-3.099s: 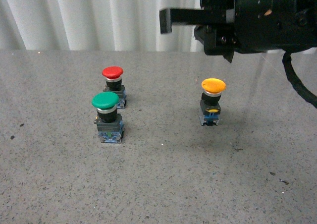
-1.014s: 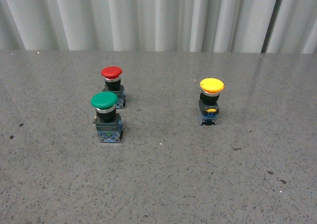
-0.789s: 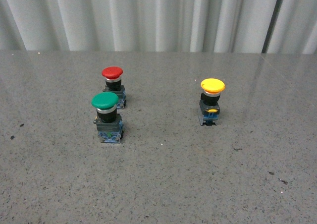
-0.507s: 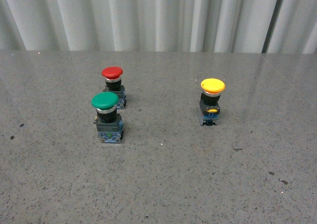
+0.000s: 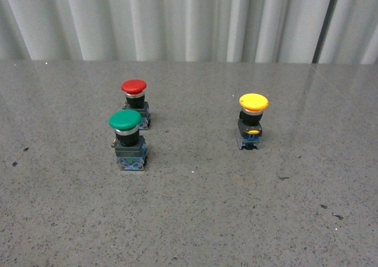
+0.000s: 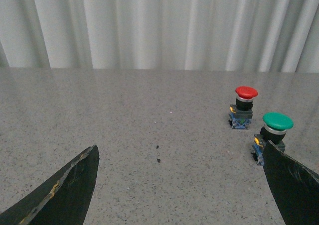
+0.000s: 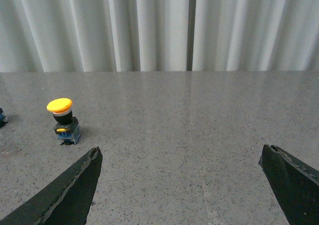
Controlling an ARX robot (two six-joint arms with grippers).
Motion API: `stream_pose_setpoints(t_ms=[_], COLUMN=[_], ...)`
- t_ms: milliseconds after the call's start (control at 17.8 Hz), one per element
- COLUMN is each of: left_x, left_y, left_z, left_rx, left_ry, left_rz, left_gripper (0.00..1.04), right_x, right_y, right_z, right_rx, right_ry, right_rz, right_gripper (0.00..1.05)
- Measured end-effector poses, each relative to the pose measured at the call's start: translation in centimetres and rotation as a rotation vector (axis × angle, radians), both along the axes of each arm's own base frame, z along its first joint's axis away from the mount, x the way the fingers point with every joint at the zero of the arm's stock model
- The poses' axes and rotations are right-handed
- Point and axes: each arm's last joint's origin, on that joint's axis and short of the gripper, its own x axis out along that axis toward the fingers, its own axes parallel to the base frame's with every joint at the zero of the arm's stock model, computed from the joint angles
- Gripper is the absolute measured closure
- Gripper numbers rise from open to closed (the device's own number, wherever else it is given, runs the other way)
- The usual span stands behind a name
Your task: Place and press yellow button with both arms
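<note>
Buttons on the grey speckled table (image 5: 189, 220), three of them, all upright in my front view. The yellow button (image 5: 252, 120) stands alone on my right side, cap up, well apart from the other two. On my left side sit the red button (image 5: 134, 101) and, just nearer to me, the green button (image 5: 126, 138), close together but not touching.

My left gripper (image 6: 179, 185) is spread wide, nothing between its fingers (image 6: 65, 190). Ahead of it I see bare tabletop, with the red button (image 6: 244, 107) and green button (image 6: 271, 135) off toward its inner finger; the green one's base is partly hidden behind that finger.

My right gripper (image 7: 182, 185) is spread wide too, holding nothing. The yellow button (image 7: 63, 120) stands ahead of it and out past its inner finger (image 7: 65, 192), clear of it, not touching. Nothing lies between the two fingers but table.

Neither arm shows in my front view. Pale pleated curtains (image 5: 177, 19) hang behind the table's far edge.
</note>
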Motion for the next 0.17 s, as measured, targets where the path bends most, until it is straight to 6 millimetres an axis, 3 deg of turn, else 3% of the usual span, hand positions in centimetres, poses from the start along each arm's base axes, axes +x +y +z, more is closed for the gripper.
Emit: stream_pose_setpoints(t_ms=[169], left_x=[0.0], left_y=[0.0], left_z=[0.0], left_rx=[0.0], left_ry=[0.0], left_rz=[0.0], left_gripper=[0.07], right_x=[0.0], right_y=[0.0], right_z=[0.0], right_rx=[0.0], right_ry=[0.0], right_rz=[0.0], right_gripper=[0.07])
